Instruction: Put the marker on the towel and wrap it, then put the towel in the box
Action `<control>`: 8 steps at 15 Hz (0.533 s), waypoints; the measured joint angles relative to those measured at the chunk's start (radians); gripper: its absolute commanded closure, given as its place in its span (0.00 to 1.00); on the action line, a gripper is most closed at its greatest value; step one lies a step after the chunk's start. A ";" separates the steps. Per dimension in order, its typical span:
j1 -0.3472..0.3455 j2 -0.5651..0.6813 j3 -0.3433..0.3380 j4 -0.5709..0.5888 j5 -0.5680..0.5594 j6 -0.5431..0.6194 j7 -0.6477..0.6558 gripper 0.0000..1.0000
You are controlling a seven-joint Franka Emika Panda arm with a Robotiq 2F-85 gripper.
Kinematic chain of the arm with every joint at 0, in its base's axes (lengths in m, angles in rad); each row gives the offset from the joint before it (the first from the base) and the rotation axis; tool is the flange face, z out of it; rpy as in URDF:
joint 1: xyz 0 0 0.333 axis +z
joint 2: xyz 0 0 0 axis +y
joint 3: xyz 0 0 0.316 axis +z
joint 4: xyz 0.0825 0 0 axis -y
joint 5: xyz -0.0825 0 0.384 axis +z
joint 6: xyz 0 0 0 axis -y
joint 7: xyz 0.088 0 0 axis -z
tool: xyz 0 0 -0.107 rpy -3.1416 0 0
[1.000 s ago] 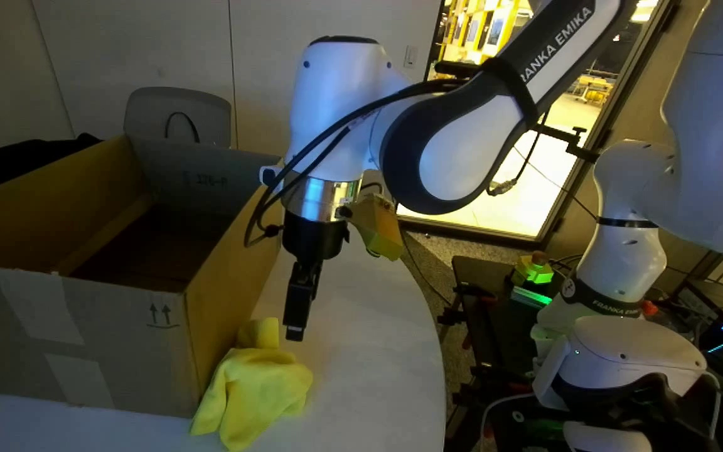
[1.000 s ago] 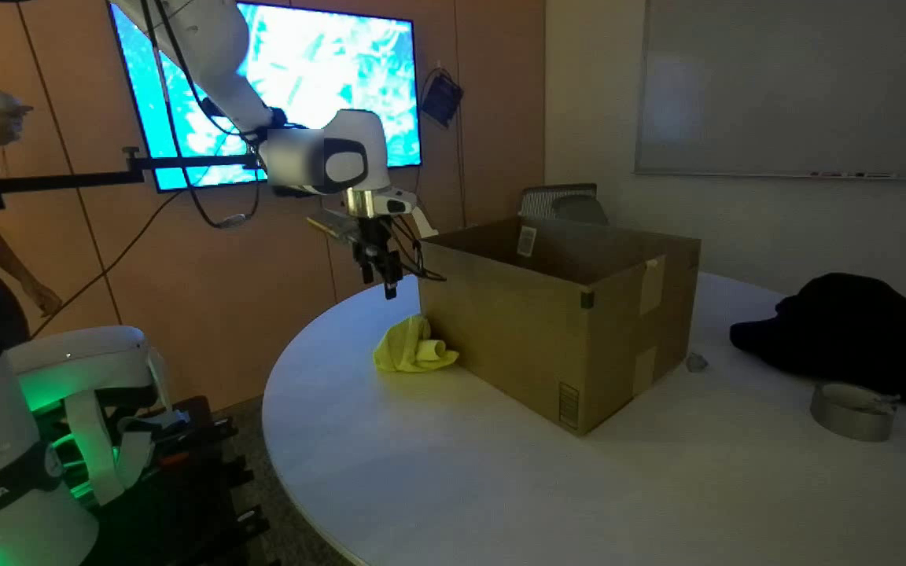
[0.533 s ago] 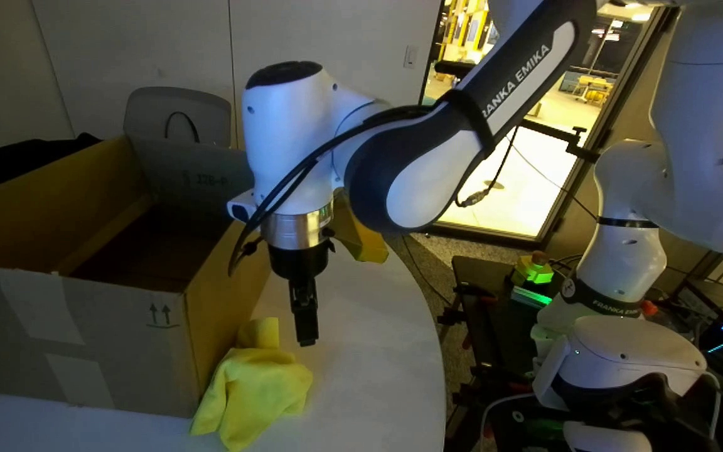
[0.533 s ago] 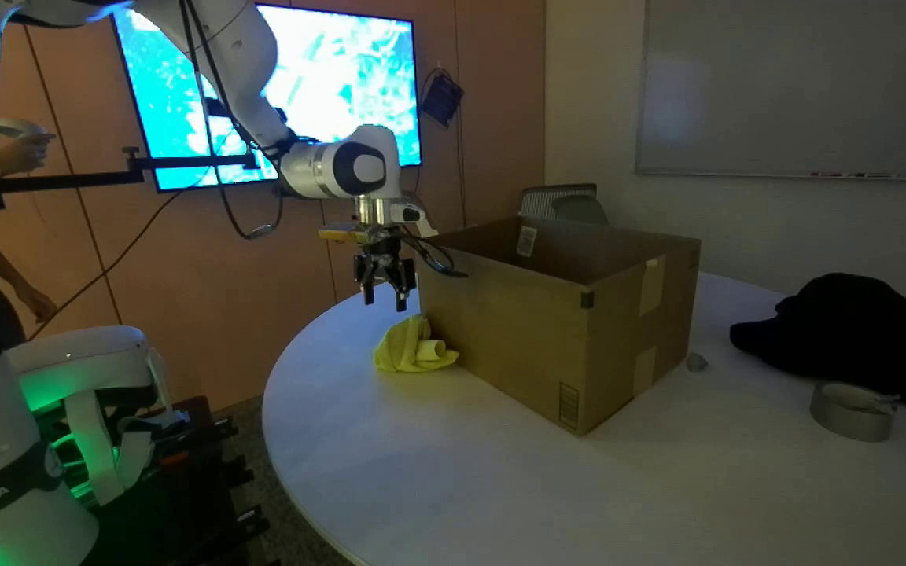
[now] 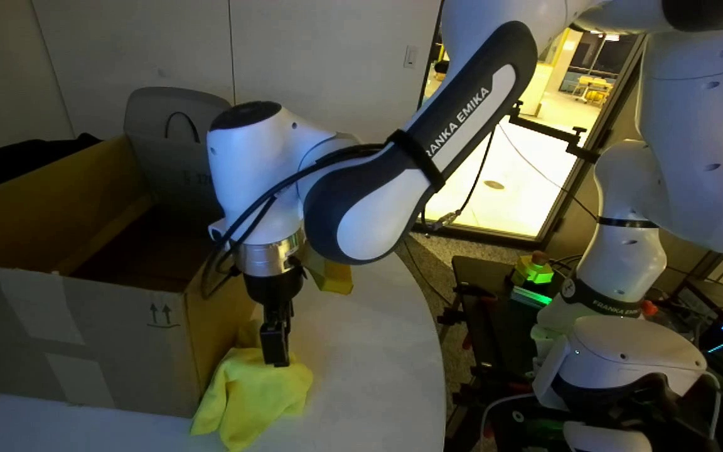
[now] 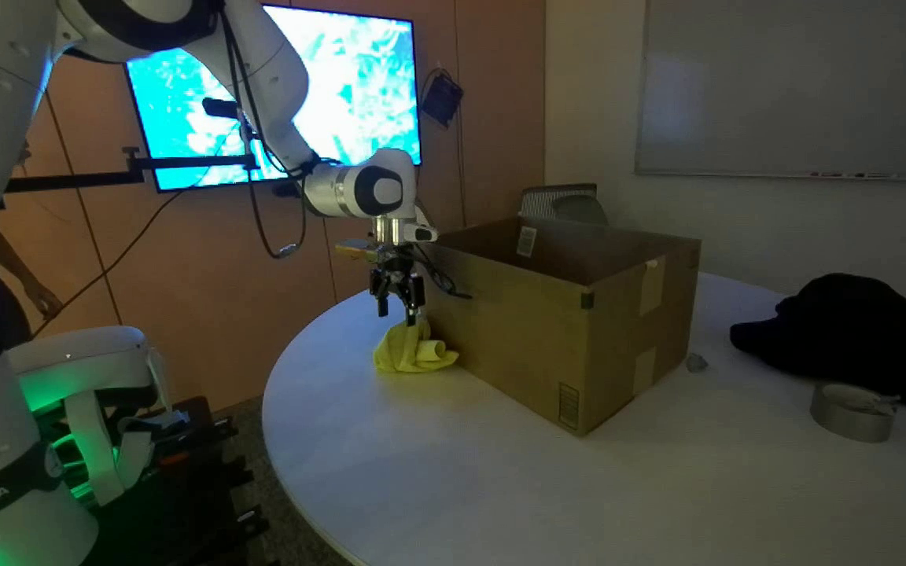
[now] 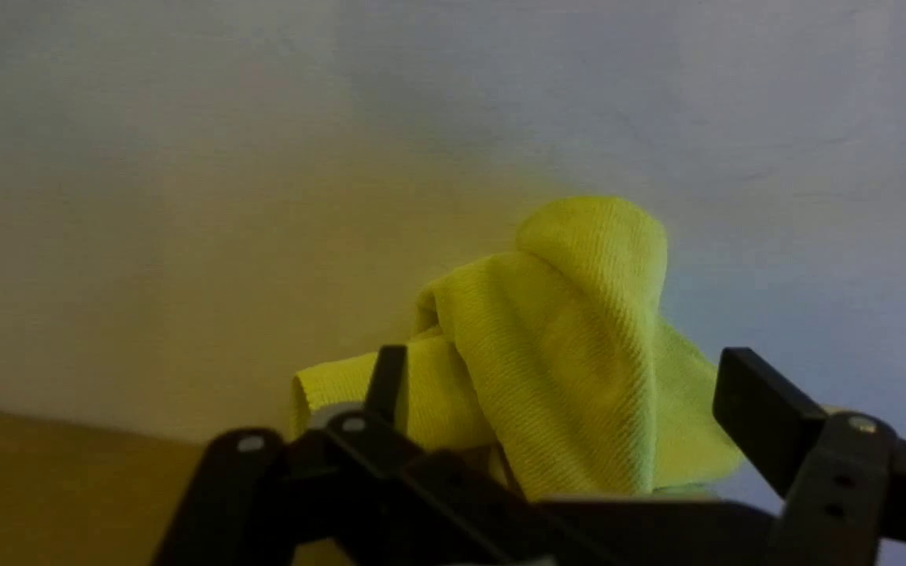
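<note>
"Claw point(image 7: 563, 385): condition?"
"Released. Wrist view shows jaws wide apart above the towel point(image 7: 571, 338)."
"Towel's position?"
"On the tabletop point(image 6: 484, 487), beside the box point(image 6: 508, 338), whose printed arrows point(image 5: 166, 312) show only in an exterior view."

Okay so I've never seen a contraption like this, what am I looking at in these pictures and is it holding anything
That's a robot arm, and the black two-fingered part at its end is its hand. Both exterior views look in from outside; the wrist view looks down from the arm's own wrist. A yellow towel lies crumpled on the white table beside an open cardboard box; a grey roll and a black heap are farther along. The hand is open over the towel, holding nothing; whether it touches the towel, I can't tell.
</note>
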State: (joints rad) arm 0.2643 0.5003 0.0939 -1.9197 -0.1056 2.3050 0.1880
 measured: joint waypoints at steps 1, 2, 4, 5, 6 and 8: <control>-0.008 0.003 0.000 0.008 0.040 0.000 0.011 0.00; -0.017 0.004 0.000 0.014 0.080 0.000 0.020 0.00; -0.035 0.008 0.000 0.020 0.139 0.015 0.041 0.00; -0.040 0.013 0.000 0.020 0.155 0.034 0.053 0.00; -0.043 0.021 0.000 0.020 0.163 0.056 0.065 0.00; -0.043 0.044 -0.001 0.020 0.169 0.101 0.086 0.00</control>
State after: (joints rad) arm 0.2210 0.5440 0.0930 -1.8998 0.0633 2.4059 0.2739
